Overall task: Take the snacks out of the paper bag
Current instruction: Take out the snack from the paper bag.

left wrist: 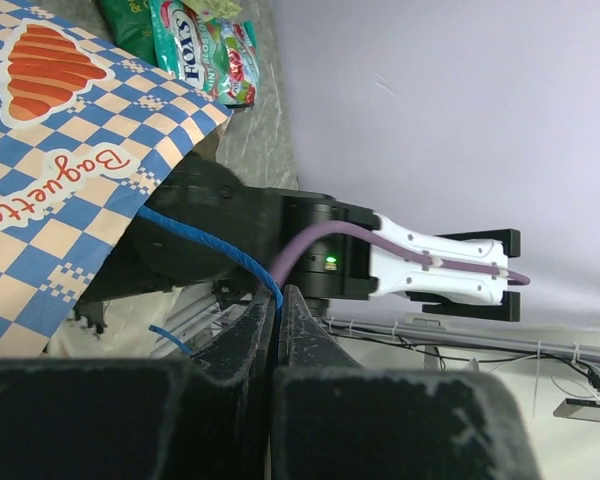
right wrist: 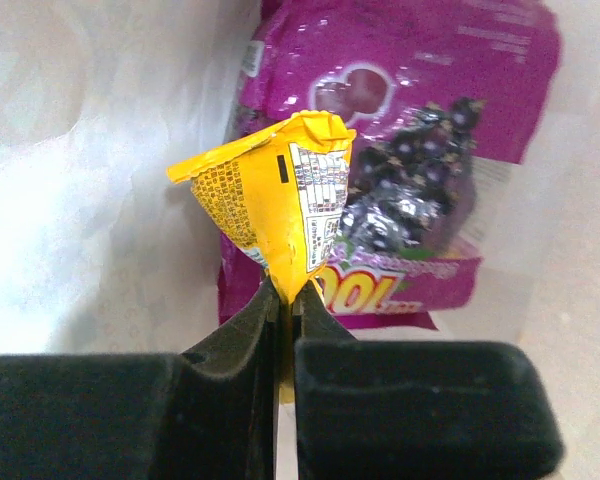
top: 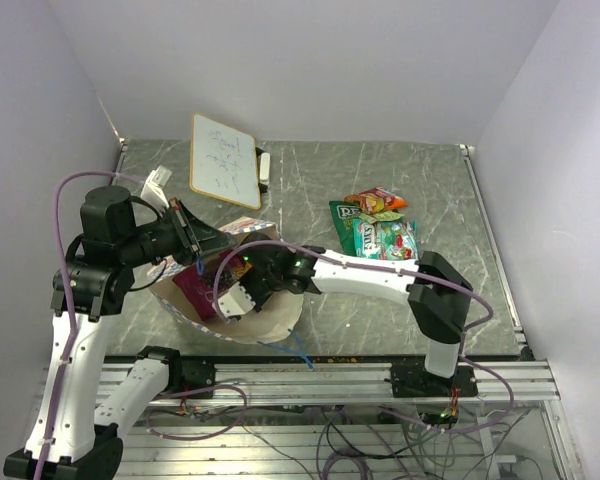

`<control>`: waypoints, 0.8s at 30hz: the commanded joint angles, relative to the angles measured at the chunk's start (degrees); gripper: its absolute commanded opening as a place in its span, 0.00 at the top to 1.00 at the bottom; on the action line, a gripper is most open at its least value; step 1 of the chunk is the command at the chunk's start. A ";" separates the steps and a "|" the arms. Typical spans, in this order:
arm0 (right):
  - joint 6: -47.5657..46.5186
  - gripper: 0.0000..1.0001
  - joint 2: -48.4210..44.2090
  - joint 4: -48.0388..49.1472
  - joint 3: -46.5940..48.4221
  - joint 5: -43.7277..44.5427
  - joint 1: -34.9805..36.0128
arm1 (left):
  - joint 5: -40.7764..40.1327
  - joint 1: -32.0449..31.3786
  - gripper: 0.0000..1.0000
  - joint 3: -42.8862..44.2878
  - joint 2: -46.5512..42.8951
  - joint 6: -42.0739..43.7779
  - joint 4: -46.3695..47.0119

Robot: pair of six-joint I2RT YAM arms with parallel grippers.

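The paper bag (top: 276, 318) lies open at the left of the table, its blue-and-white checkered outside (left wrist: 70, 200) showing in the left wrist view. My left gripper (left wrist: 277, 295) is shut on the bag's thin blue cord handle (left wrist: 212, 246) and holds the mouth up. My right gripper (right wrist: 288, 292) reaches inside the bag and is shut on the lower corner of a yellow snack packet (right wrist: 270, 190). A magenta-purple packet (right wrist: 430, 120) lies on the bag's cream floor behind it. Outside the bag, orange-red (top: 376, 198), green (top: 344, 212) and teal (top: 384, 238) packets lie together on the table.
A white board with scribbles (top: 225, 160) lies at the back left, with a small white object (top: 265, 168) beside it. The right arm's white link (top: 365, 275) stretches across the table's middle towards the bag. Purple-grey walls close in the table on three sides.
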 commanded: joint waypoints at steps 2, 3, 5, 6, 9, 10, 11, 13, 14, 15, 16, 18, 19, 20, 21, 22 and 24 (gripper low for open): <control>2.85 1.00 -7.18 -0.28 0.60 0.83 -0.15 | -1.34 -0.39 0.93 0.39 -1.40 -0.46 0.97; 3.77 1.00 -8.32 -0.41 0.48 1.17 -0.07 | -1.41 -0.45 0.93 0.36 -1.51 -0.48 0.99; 6.20 1.00 -11.53 -0.67 0.15 1.50 -0.12 | -1.97 -0.43 0.93 0.48 -1.71 -0.52 1.28; 7.61 1.00 -12.99 -0.81 -0.02 1.61 -0.12 | -2.21 -0.43 0.93 0.56 -1.72 -0.53 1.55; 12.35 1.00 -17.89 -0.90 -1.24 2.24 -0.13 | -2.45 -0.43 0.93 0.21 -1.80 -1.10 2.93; 14.13 1.00 -19.87 -0.76 -1.77 2.47 -0.13 | -2.49 -0.43 0.93 0.00 -1.81 -1.30 3.37; 15.82 1.00 -21.79 -0.57 -2.47 2.71 -0.10 | -2.64 -0.43 0.93 -0.29 -1.87 -1.49 3.84; 18.01 1.00 -25.85 -0.54 -3.53 3.17 -0.14 | -2.67 -0.43 0.93 -1.06 -2.06 -2.15 4.46; 19.54 1.00 -28.53 -0.36 -3.93 3.55 -0.15 | -2.95 -0.43 0.93 -1.30 -2.11 -2.34 4.66; 20.84 1.00 -30.46 0.01 -4.29 4.14 -0.10 | -3.23 -0.43 0.93 -1.53 -2.14 -2.49 4.83; 21.89 1.00 -32.44 0.28 -4.47 4.99 -0.14 | -3.41 -0.43 0.93 -1.67 -2.08 -2.63 5.01; 23.56 1.00 -35.62 -0.06 -3.84 7.00 -0.07 | -3.81 -0.43 0.93 -1.53 -1.67 -2.32 4.81; 24.16 1.00 -37.04 -0.60 -3.34 8.87 -0.12 | -4.21 -0.43 0.93 -1.14 -1.26 -1.65 4.15; 24.66 1.00 -38.52 -0.83 -2.90 10.32 -0.10 | -4.67 -0.43 0.93 -0.62 -0.83 -0.41 3.32; 25.20 1.00 -40.00 -0.86 -2.69 11.98 -0.11 | -5.24 -0.43 0.93 0.24 -0.39 0.65 2.19; 25.62 1.00 -41.28 -0.92 -2.62 13.61 -0.07 | -5.64 -0.43 0.93 0.67 0.07 1.76 1.00; 26.25 1.00 -43.79 -0.59 -3.27 16.86 -0.11 | -6.41 -0.44 0.93 2.07 0.88 3.58 -0.90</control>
